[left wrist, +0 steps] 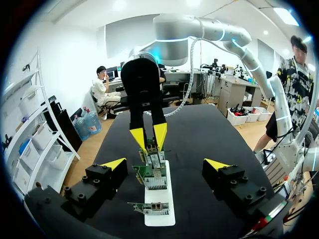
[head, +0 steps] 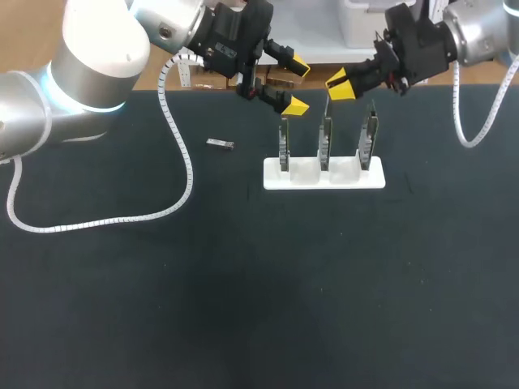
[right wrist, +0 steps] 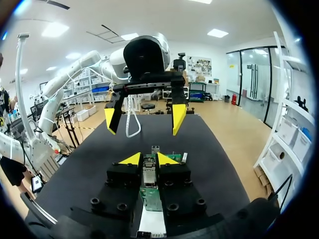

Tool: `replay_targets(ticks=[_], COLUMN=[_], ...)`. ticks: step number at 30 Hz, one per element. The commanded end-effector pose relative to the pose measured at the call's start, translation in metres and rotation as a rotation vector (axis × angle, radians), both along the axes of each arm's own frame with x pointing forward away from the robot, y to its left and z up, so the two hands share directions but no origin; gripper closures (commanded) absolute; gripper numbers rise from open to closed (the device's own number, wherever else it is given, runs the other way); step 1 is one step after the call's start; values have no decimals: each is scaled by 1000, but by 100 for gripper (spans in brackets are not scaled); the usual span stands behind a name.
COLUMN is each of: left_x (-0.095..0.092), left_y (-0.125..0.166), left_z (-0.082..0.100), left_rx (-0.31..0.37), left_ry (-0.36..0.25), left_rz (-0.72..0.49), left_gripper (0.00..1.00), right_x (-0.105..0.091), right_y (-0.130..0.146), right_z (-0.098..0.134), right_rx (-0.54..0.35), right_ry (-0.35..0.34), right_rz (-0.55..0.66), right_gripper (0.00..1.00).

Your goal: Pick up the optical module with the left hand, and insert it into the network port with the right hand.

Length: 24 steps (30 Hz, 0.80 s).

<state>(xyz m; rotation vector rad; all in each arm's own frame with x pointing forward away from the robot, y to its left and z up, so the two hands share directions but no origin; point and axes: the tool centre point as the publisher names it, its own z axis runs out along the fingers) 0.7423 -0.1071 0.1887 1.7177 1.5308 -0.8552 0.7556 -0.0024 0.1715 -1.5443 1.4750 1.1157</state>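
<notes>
Yellow-tipped left jaws apart | right jaws nearly closed

Room all round the optical module (head: 220, 144), upright boards (head: 325, 146) standing near on its right

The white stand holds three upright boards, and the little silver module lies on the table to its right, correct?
No. The head view shows the silver module lying on the table to the left of the white stand, which does hold three upright boards.
</notes>
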Motion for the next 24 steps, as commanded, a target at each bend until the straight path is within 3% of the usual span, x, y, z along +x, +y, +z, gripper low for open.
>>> replay_targets(ticks=[1, 24], left_x=[2, 2], left_y=[-1, -1], left_z=[1, 1], left_rx=[7, 7], left_ry=[4, 4], left_rz=[-3, -3], left_gripper=[0, 0], right_x=[0, 3], right_y=[2, 5], right_z=[-4, 0], right_rx=[-19, -69], right_ry=[-5, -9], right_rz=[7, 28], right_gripper=[100, 100])
